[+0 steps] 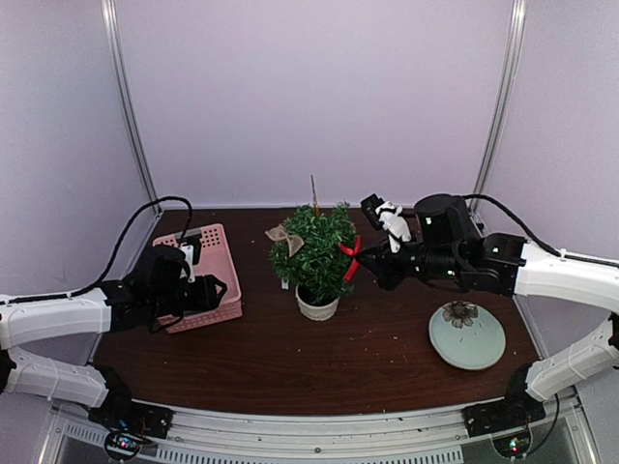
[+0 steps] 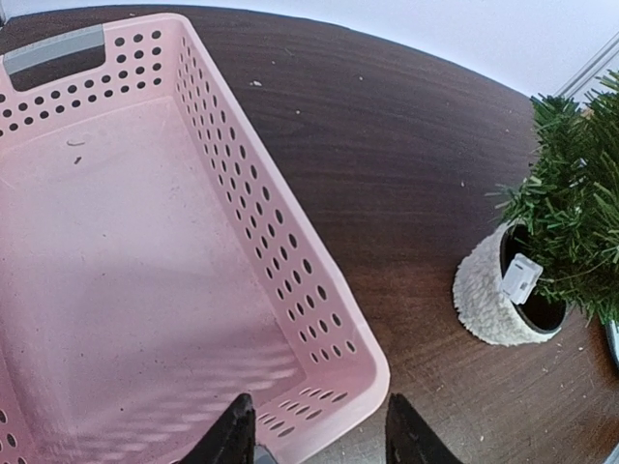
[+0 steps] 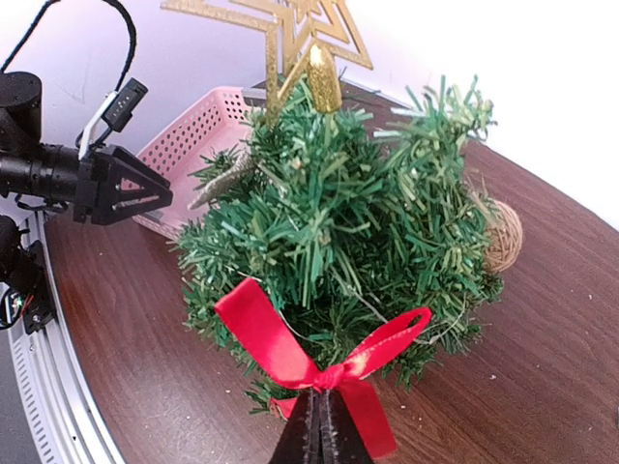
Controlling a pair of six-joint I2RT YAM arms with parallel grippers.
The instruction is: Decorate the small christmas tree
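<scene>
**Red bow held at the tree**

A pale plate [image 1: 467, 336] lies by the near right corner of the counter [image 1: 387, 362]. At the left edge, the left pincer [image 2: 317, 411] hangs spread over a pink basket [image 2: 319, 290], above one corner. The right pincer [image 3: 319, 398] pinches a red bow [image 3: 259, 327] against the small christmas tree [image 3: 338, 222], which stands mid-counter toward the far edge, gold star [image 3: 290, 29] on top.

Small christmas tree [image 3: 338, 222]: dark green needles. Pot [image 2: 484, 304]: white, nubbly. Bow [image 3: 266, 333]: plain red. Star [image 3: 324, 77]: glittered gold. Basket [image 2: 145, 271]: pink, perforated. Table [image 2: 387, 155]: dark brown woodgrain. Plate [image 1: 479, 348]: pale green, perhaps a floral centre.
</scene>
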